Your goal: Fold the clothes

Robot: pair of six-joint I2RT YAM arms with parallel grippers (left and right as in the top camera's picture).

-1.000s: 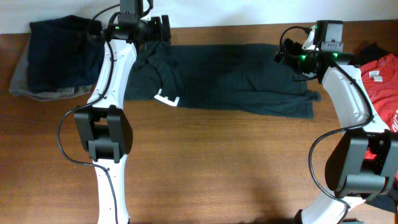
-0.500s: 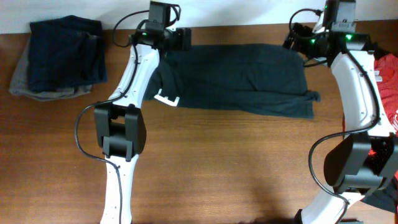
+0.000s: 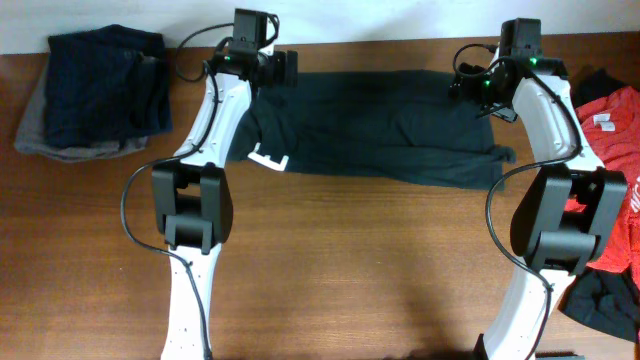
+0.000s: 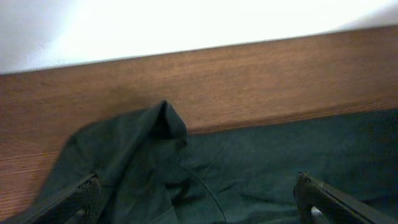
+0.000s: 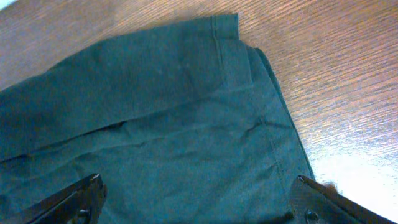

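The long dark green garment point(image 3: 380, 125) lies spread flat along the back edge of the table point(image 3: 330, 270). The left gripper point(image 3: 283, 68) hangs over its back left corner, where the cloth bunches into a little peak. The right gripper point(image 3: 468, 85) hangs over its back right corner. Both have their fingers wide apart and hold nothing. I think they sit there so they can grab both corners together and fold the back edge forward. A folded pile point(image 3: 95, 90) sits at the table's back left corner.
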